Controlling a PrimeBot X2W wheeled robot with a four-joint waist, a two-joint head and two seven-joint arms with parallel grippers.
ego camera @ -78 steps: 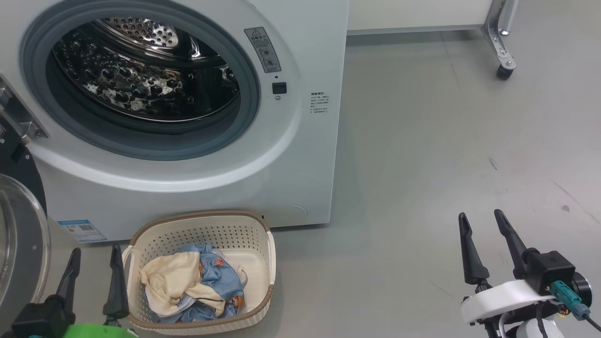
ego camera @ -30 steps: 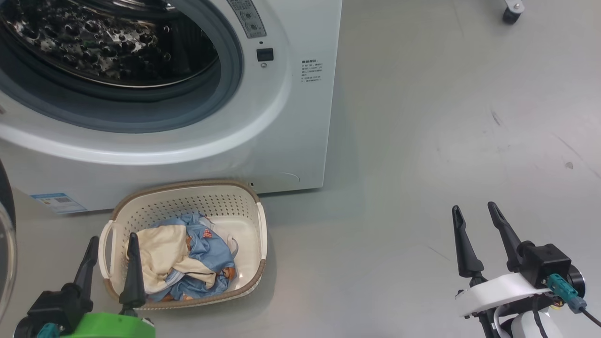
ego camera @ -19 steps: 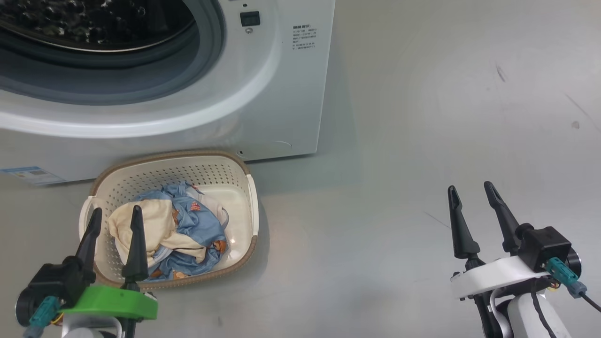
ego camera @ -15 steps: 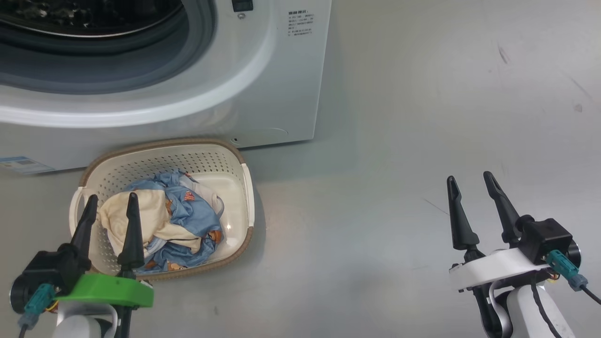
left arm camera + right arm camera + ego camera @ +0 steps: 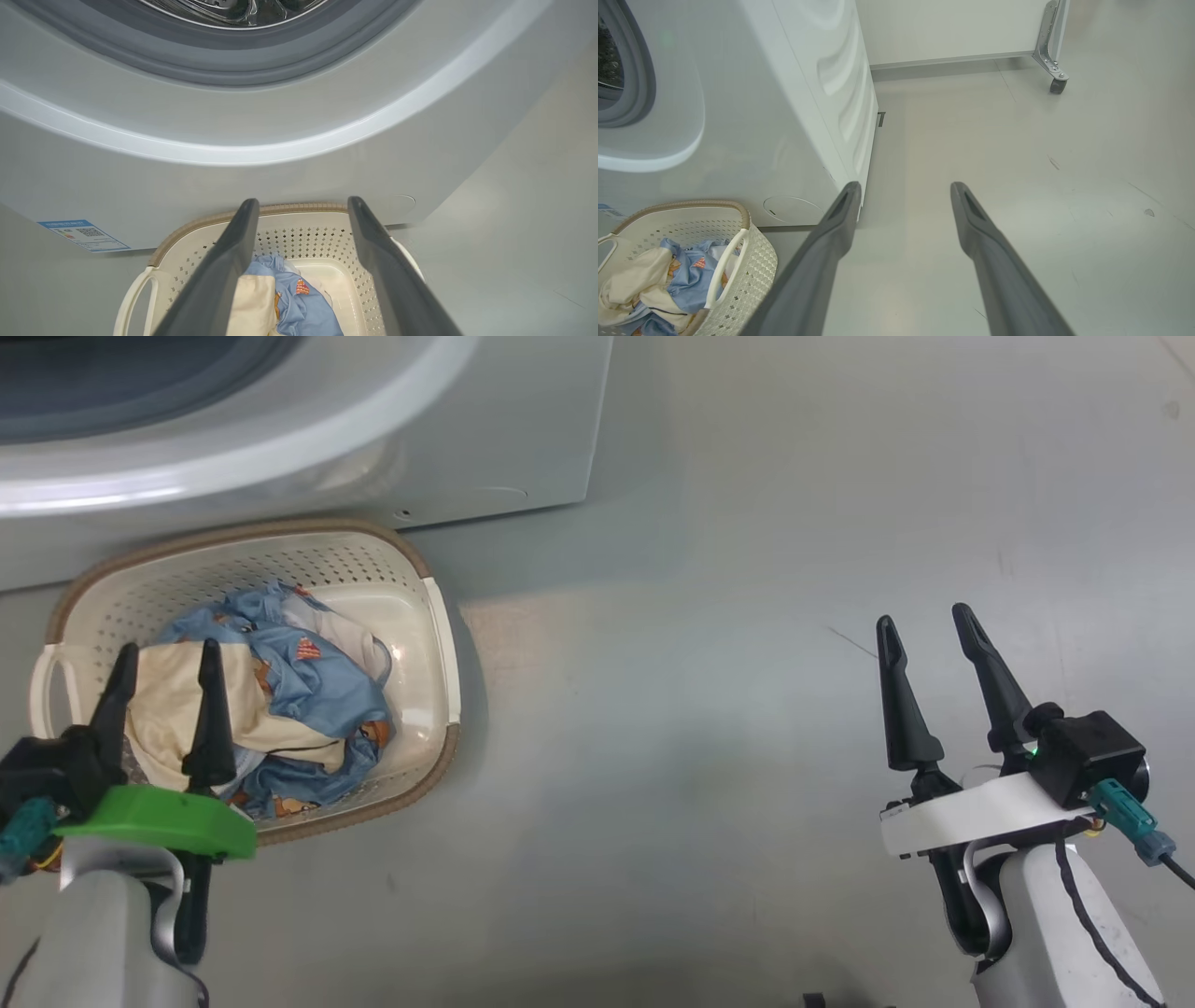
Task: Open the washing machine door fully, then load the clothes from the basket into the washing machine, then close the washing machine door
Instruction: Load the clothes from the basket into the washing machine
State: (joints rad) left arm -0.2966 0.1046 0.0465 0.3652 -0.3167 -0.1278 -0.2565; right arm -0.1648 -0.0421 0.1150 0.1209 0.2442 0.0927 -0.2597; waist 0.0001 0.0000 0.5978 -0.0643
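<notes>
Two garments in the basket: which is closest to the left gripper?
The cream-beige garment, seen between the fingers of the left gripper; the blue bear-print one sits further right in the basket.

- Head view looks steeply down on the basket point(image 5: 355, 565) and floor point(image 5: 747, 616).
- Left wrist view faces the washing machine point(image 5: 280, 116) closely.
- Right wrist view shares both, from farther off.

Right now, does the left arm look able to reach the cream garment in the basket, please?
Probably yes: the left gripper, jaws open, hovers over the cream garment, which lies uncovered in the basket.
</notes>
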